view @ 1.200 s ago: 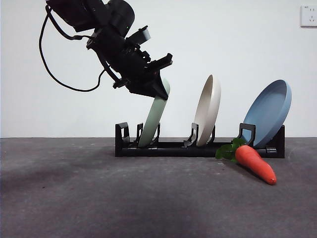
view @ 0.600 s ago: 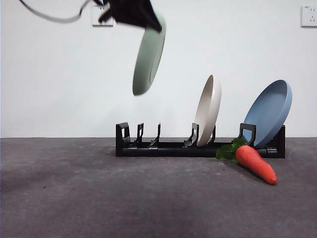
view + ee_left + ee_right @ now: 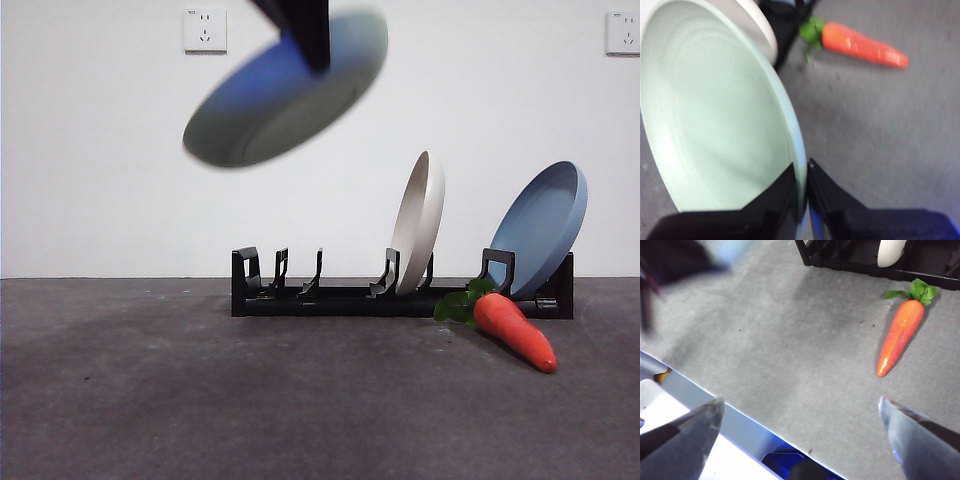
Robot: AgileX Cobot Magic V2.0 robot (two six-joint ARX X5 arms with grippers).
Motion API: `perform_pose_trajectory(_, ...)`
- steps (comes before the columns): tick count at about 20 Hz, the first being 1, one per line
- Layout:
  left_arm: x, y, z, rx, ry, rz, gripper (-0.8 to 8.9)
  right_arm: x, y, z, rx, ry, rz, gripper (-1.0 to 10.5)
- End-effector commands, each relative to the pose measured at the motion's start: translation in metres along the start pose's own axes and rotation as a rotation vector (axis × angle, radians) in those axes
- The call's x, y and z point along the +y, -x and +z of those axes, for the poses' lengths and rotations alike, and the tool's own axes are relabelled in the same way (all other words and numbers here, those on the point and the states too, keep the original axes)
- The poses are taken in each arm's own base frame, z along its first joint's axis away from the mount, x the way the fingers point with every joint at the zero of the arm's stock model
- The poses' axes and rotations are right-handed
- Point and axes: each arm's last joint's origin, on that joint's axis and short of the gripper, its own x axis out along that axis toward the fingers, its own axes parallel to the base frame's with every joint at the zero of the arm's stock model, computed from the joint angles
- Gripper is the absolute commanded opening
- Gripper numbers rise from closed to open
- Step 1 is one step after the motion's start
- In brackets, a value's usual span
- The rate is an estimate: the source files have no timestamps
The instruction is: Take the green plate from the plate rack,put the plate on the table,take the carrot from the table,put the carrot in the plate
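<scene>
Room light even and bright, white wall flat. Front view: green plate (image 3: 285, 95) motion-blurred, underside shaded bluish; soft shadow on table (image 3: 150, 400) at left. Left wrist view soft throughout; carrot (image 3: 865, 45) smeared. Right wrist view sharper, near jaws defocused.

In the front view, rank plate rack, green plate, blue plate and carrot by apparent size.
1. plate rack
2. green plate, blurred, held high in the left pincer; may be nearer the camera, so unsure
3. blue plate
4. carrot
</scene>
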Motion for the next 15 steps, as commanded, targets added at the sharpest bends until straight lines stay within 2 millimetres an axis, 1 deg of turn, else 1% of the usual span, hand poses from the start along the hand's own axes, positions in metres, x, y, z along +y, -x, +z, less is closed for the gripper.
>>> perform_pose_trajectory(1,-0.026,-0.032,-0.019,0.058,-0.098,0.010,-0.06,0.000,0.001,0.001,-0.004,0.002,-0.002,6.6)
perform_pose_trajectory(4,-0.054,-0.068,-0.040,0.102,-0.186,-0.011,-0.06,0.000,0.001,0.001,-0.004,0.001,-0.001,6.6)
perform_pose_trajectory(9,-0.087,-0.120,-0.052,0.160,-0.260,-0.045,-0.06,0.000,0.001,0.000,-0.003,0.000,-0.001,6.6)
perform_pose_trajectory(11,-0.097,-0.135,-0.055,0.182,-0.275,-0.057,-0.06,0.000,0.001,0.000,-0.001,-0.001,-0.001,6.6)
perform_pose_trajectory(15,-0.107,-0.150,-0.058,0.179,-0.280,-0.063,-0.07,0.000,0.001,0.000,0.000,-0.001,-0.001,6.6)
